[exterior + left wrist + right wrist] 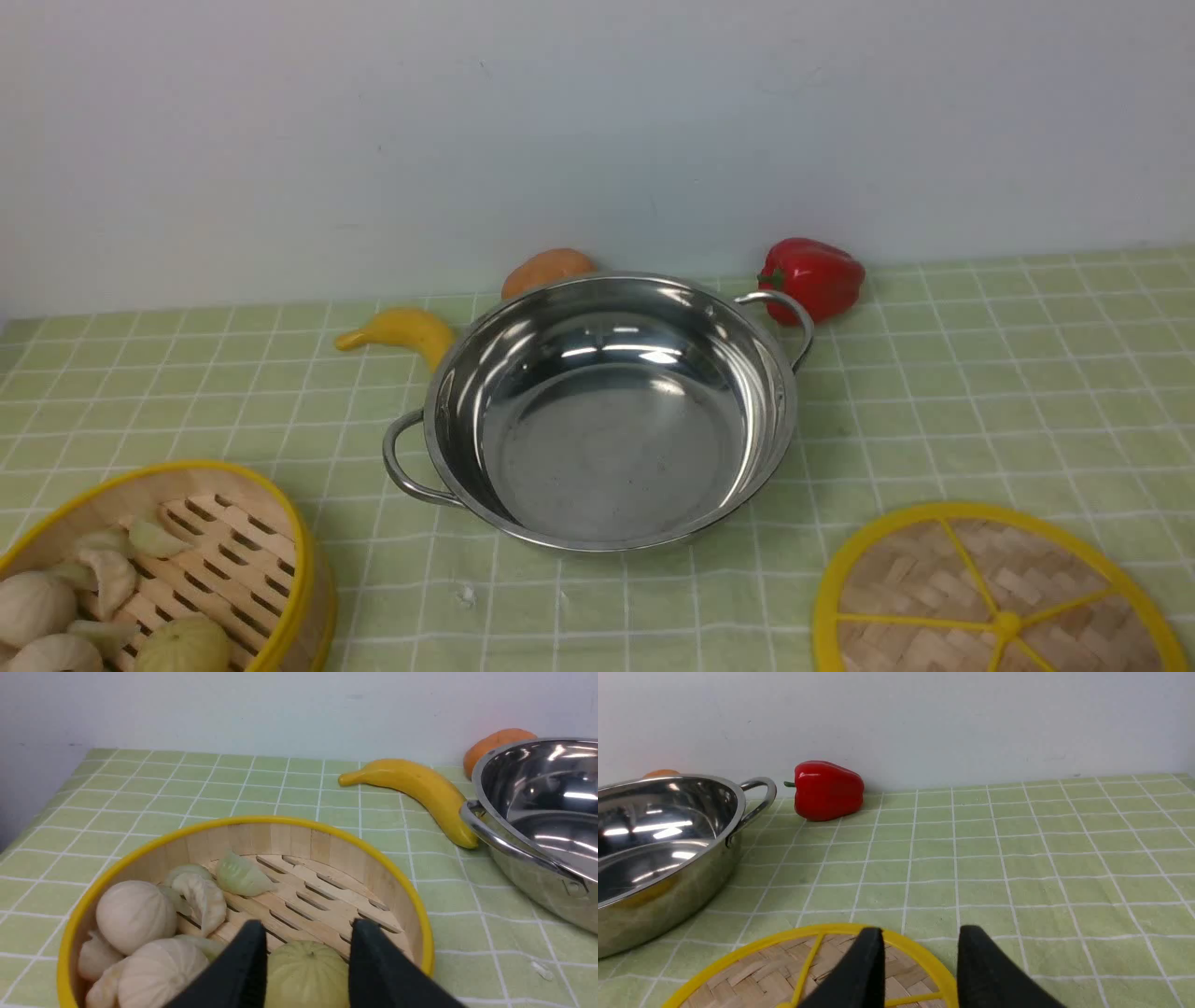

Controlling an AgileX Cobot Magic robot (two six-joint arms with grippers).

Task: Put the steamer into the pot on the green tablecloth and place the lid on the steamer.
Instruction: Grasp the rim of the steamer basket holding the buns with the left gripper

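Observation:
The steamer (233, 532), a bamboo basket with a yellow rim holding pale buns and dumplings, sits on the green tablecloth (980, 373) at the front left. The shiny pot (607, 420) stands empty in the middle. The lid (990, 597), a woven disc with yellow spokes, lies flat at the front right. In the left wrist view my left gripper (309, 924) is open, its fingers apart over the steamer (303, 877). In the right wrist view my right gripper (922, 929) is open over the far edge of the lid (761, 975). Neither gripper shows in the front view.
A yellow banana (406, 329) lies to the pot's back left, an orange fruit (546, 269) behind it and a red pepper (812, 275) at its back right by a loop handle. A white wall closes the back of the table.

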